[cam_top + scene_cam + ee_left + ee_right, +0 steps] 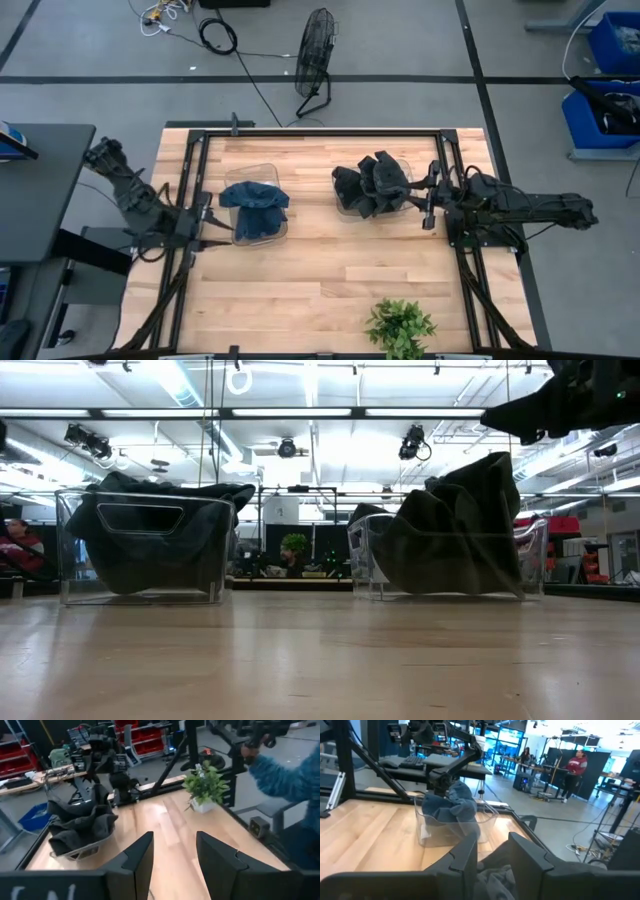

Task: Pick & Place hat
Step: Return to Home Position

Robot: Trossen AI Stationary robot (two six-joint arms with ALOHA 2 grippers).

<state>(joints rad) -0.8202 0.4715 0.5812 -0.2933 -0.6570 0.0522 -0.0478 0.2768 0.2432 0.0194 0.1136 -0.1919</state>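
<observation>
Two clear plastic bins stand on the wooden table. The left bin [254, 207] holds a blue hat [255, 196], also seen in the right wrist view [452, 806]. The right bin [352, 208] is heaped with dark grey hats [372, 183] that stick up over its rim [455, 525]. My right gripper [428, 196] hovers open at the right side of that heap, with grey cloth [496, 874] just below its fingers [492, 851]. My left gripper [207, 226] waits open at the left bin's left side [175, 860].
A potted plant [400, 325] stands at the table's near edge, right of centre. Black frame rails [450, 170] run along both sides of the table. A person's blue sleeve [287, 775] shows beyond the table's near right corner. Bare wood [320, 260] lies between and in front of the bins.
</observation>
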